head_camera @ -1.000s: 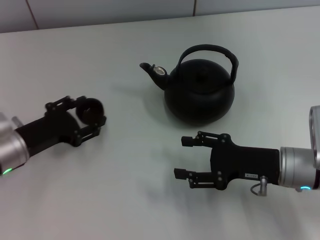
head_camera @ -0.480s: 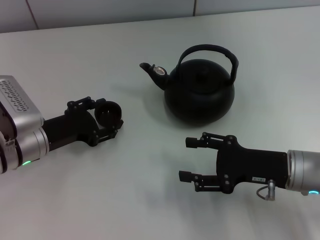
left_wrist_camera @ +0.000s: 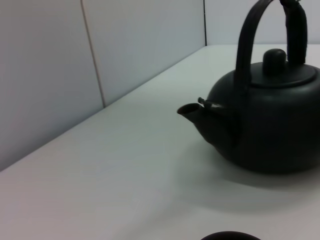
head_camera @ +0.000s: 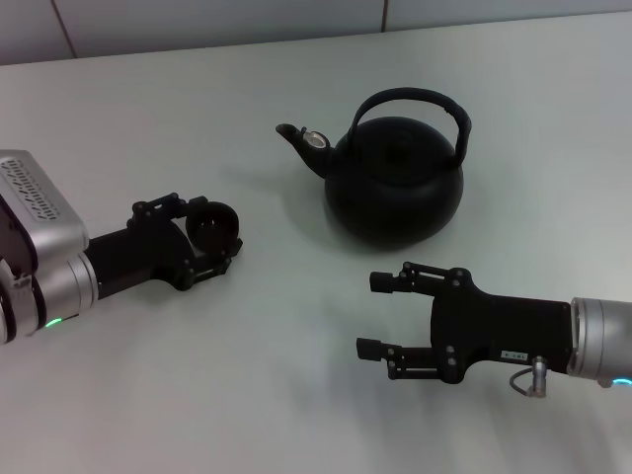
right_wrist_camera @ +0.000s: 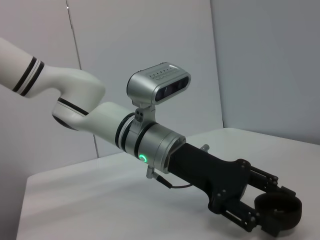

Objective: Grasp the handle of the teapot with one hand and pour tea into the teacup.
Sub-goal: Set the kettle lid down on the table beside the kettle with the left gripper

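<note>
The matte-black teapot [head_camera: 395, 188] stands upright at the back centre of the table, spout [head_camera: 296, 136] pointing left, its arched handle [head_camera: 410, 97] free. My left gripper [head_camera: 210, 237] is shut on the small black teacup [head_camera: 215, 221], low over the table, left of the spout and apart from it. The left wrist view shows the teapot [left_wrist_camera: 270, 125], its handle [left_wrist_camera: 246, 65] and the cup's rim [left_wrist_camera: 230, 236]. The right wrist view shows the left gripper [right_wrist_camera: 267, 220] around the cup [right_wrist_camera: 279, 210]. My right gripper [head_camera: 375, 314] is open and empty in front of the teapot.
The pale table [head_camera: 276, 375] ends at a tiled wall [head_camera: 197, 20] behind the teapot. The left arm's silver wrist camera [head_camera: 35, 202] sits at the left edge. Nothing else stands on the table.
My left gripper has moved right toward the teapot's spout with the cup in it, then nearly settled. My right gripper has drifted slightly nearer and to the right, still open.
</note>
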Available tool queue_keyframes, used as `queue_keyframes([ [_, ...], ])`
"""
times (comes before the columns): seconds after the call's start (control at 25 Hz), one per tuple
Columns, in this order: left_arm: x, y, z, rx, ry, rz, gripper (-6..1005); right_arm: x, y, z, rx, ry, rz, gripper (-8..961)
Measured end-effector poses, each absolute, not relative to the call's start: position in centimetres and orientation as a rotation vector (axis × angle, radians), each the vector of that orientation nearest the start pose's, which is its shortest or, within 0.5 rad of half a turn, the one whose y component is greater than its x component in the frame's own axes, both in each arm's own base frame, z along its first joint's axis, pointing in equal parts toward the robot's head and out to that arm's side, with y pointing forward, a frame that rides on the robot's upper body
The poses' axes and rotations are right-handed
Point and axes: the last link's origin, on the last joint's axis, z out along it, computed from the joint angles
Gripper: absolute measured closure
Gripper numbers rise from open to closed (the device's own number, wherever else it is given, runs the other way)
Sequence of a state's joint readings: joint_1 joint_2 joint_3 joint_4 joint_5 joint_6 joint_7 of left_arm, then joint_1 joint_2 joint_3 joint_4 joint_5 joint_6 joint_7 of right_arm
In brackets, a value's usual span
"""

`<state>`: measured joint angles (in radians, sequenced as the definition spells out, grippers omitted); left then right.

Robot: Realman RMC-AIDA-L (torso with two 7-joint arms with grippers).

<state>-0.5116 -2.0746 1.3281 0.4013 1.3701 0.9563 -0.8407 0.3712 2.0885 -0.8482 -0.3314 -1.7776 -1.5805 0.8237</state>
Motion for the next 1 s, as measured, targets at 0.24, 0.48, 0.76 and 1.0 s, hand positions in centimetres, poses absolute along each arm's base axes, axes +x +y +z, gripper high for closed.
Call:
queue_keyframes([
  [0.24,-28.28,34.04,-8.09,-2.586,-0.272,-0.359,304,29.4,24.67,-5.76,-2.709,0.388,0.879,168],
  [0.48,-28.25,33.99,-8.37,-2.596,-0.279,-0.356,304,29.45,24.7,-5.75,-2.708,0.389,0.874,167],
  [0.76,-28.26,34.0,-8.37,-2.595,-0.279,-0.354,304,29.48,24.72,-5.76,-2.707,0.39,0.871,167],
  [1.0,-28.32,33.96,-8.4,-2.596,-0.283,-0.353,304,29.49,24.72,-5.76,-2.707,0.391,0.87,168],
])
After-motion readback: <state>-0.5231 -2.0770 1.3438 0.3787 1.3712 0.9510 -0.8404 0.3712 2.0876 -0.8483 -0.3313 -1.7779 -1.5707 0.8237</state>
